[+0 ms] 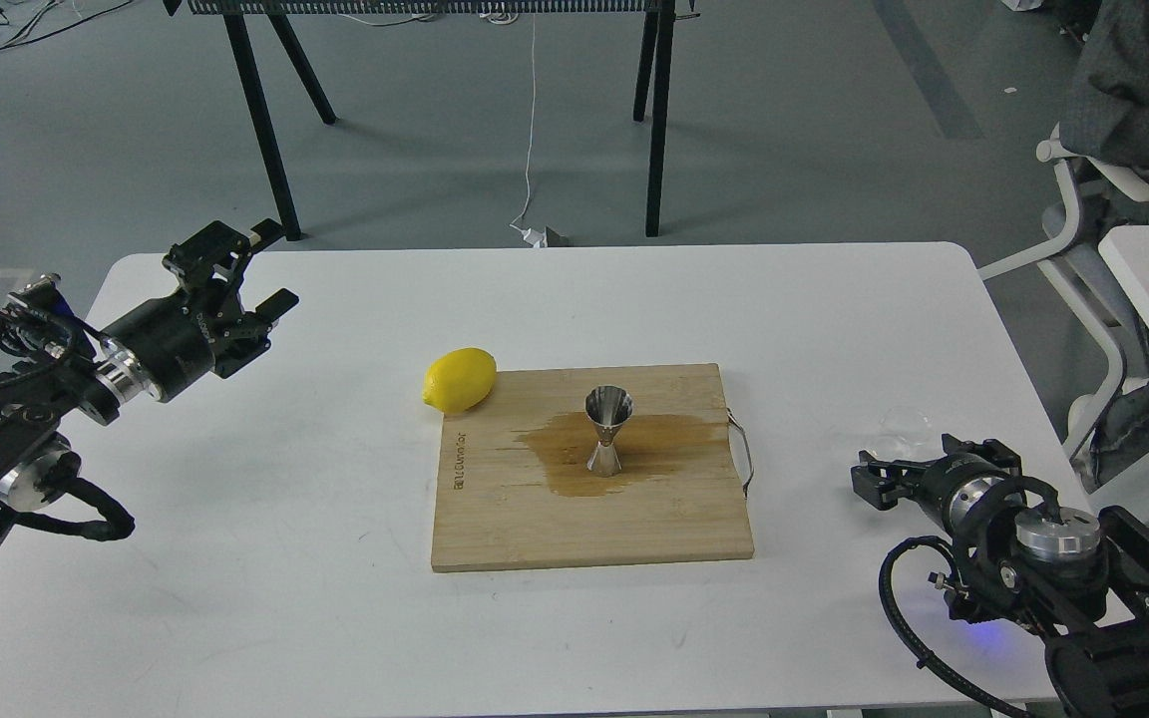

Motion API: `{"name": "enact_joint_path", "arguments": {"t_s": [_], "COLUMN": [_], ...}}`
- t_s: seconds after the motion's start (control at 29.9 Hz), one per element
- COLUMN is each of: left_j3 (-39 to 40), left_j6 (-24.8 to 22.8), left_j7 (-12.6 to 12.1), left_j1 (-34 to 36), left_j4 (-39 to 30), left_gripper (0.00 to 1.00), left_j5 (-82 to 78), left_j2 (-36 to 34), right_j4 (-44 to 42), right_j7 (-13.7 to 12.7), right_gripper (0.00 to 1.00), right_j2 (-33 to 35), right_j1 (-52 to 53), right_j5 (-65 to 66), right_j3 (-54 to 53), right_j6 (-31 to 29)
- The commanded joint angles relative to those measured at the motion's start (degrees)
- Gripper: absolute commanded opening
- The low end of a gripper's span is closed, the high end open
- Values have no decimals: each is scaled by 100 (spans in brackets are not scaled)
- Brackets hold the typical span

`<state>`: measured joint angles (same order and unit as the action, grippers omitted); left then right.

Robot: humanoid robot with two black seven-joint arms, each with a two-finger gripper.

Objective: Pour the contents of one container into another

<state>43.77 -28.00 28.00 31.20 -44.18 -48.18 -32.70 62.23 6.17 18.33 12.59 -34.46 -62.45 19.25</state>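
Observation:
The steel jigger [608, 431] stands upright on the wooden cutting board [654, 529], in the middle of a brown wet patch [674, 439]. At the table's right side the small clear cup [902, 426] rests on the white surface, faint against it. My right gripper [924, 465] sits just in front of the cup, apart from it, its fingers spread and holding nothing. Far to the left my left gripper [275, 265] hovers over the table's left end, open and empty.
A yellow lemon [459, 379] lies against the board's far left corner. A thin wire handle [742, 454] juts from the board's right edge. A white chair [1083, 239] and another table stand past the right edge.

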Motion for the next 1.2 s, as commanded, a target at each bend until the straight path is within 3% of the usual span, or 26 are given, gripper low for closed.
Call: {"name": "enact_joint_path", "arguments": {"t_s": [0.0,0.7,1.17], "left_j3": [0,0,0], "left_j6": [0,0,0], "left_j7": [0,0,0], "left_j1": [0,0,0], "left_j4": [15,68,68], "left_gripper": [96,97,97], "left_j5": [1,1,1], "left_j2": [9,26,35], "right_j4": [-27,-176,-132], "right_j7": [16,16,7], "right_gripper": [99,96,75], "right_j2": [-14,-23,-32], "right_j1": [24,112,103], "right_j5": [1,45,203], "right_j3": [-39,31,40], "right_j6": [0,-238,-238]}}
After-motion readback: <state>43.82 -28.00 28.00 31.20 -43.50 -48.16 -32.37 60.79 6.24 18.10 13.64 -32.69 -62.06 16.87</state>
